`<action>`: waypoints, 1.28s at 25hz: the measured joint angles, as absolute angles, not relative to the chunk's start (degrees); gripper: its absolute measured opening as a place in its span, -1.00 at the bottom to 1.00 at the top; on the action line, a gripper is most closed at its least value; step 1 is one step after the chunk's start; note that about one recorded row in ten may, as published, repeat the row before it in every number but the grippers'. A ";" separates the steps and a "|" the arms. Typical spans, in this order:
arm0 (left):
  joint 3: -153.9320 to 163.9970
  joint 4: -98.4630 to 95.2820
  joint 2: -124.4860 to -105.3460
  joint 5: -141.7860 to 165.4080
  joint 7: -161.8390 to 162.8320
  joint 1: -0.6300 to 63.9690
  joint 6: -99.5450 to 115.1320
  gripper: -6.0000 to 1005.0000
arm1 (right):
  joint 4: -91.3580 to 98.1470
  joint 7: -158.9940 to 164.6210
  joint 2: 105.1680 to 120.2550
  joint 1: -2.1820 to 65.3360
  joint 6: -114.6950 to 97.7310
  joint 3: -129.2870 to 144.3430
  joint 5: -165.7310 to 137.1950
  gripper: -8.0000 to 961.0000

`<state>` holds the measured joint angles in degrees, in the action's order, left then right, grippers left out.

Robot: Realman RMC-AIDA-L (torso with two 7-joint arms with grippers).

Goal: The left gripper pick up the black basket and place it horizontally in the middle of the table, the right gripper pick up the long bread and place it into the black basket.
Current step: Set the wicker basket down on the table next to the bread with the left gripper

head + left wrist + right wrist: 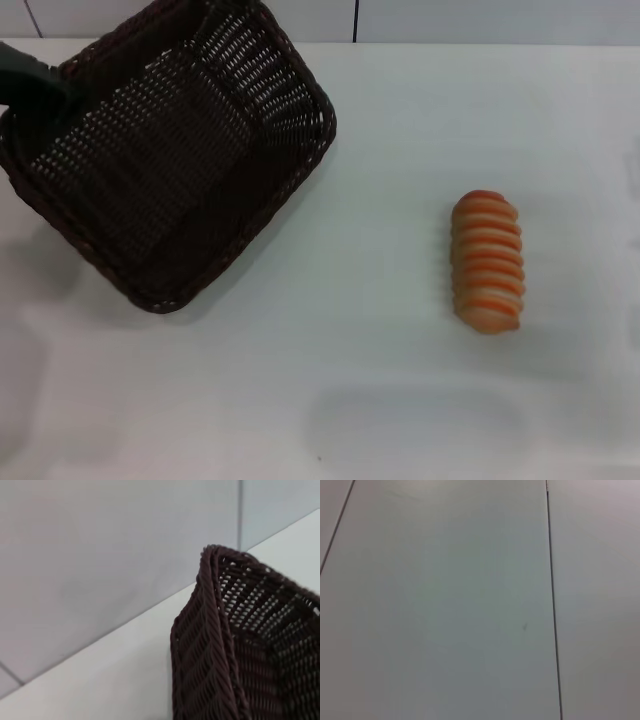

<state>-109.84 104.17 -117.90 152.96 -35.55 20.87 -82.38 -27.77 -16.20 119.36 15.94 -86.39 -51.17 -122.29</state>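
Note:
The black basket (170, 150) is at the far left of the table (350, 380), turned at a slant to the table edges. It looks tilted, with its near corner low. My left gripper (58, 92) reaches in from the far left edge and is shut on the basket's left rim. The left wrist view shows the basket's corner and woven wall (240, 645) close up. The long bread (487, 262) lies on the table at the right, lengthwise toward me, well apart from the basket. My right gripper is out of view.
A grey panelled wall (450, 20) runs behind the table's far edge. The right wrist view shows only wall panels (445, 605) with thin seams. White table shows between the basket and the bread.

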 joint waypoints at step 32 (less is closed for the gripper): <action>-133.37 72.68 -108.02 123.62 -80.06 38.99 -110.80 -0.60 | -34.36 -21.10 119.79 5.55 -87.30 -44.55 -114.53 0.41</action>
<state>-133.37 72.68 -108.02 123.62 -80.06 38.99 -110.80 -34.37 -21.10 119.79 5.55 -87.30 -44.55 -114.53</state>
